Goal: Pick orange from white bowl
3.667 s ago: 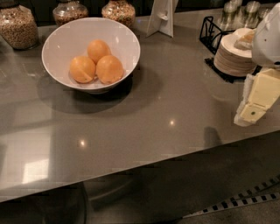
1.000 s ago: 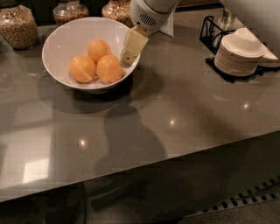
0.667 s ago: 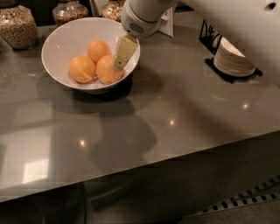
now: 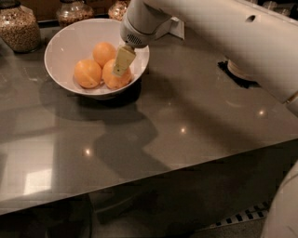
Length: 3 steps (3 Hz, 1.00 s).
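Observation:
The white bowl [image 4: 58, 44] stands at the back left of the grey table and holds three near-identical oranges. One lies at the left [image 4: 87, 73], one at the back [image 4: 104, 52] and one at the right [image 4: 114, 80]. I cannot tell which is the biggest. My gripper [image 4: 123, 61] reaches down into the bowl from the upper right. Its cream tip lies over the right-hand orange, at its upper right side. Whether it touches the fruit is unclear.
Glass jars of dry goods stand behind the bowl at the back left [image 4: 18, 28] and back middle [image 4: 73, 11]. My white arm [image 4: 223, 32] spans the upper right and covers most of a dark-based stack [image 4: 233, 72]. The table's front edge [image 4: 149, 179] runs across below.
My gripper has swung from the table's right side over to the bowl, then lowered and shifted left onto the right-hand orange. The oranges and bowl have not moved.

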Motion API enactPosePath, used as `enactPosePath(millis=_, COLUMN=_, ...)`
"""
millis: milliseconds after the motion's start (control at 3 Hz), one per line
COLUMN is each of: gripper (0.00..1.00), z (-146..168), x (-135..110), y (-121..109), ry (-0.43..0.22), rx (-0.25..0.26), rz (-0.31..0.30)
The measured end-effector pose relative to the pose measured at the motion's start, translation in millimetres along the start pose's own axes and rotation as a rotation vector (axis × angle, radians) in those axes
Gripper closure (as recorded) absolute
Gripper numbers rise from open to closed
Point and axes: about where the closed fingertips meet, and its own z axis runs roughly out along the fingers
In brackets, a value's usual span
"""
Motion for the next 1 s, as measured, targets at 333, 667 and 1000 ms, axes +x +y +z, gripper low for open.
enactPosePath(millis=333, gripper=0.26, z=13.6, x=-7.2, y=6.7, ry=0.002, rx=-0.019, rz=0.022)
enactPosePath(millis=667, gripper=0.22, z=25.9, x=-12.9, y=15.5, ry=0.015, rx=-0.042, rz=0.051)
enactPosePath(millis=1000, gripper=0.2, z=36.1, x=-17.9, y=25.6, ry=0.033, rx=-0.079, rz=0.087)
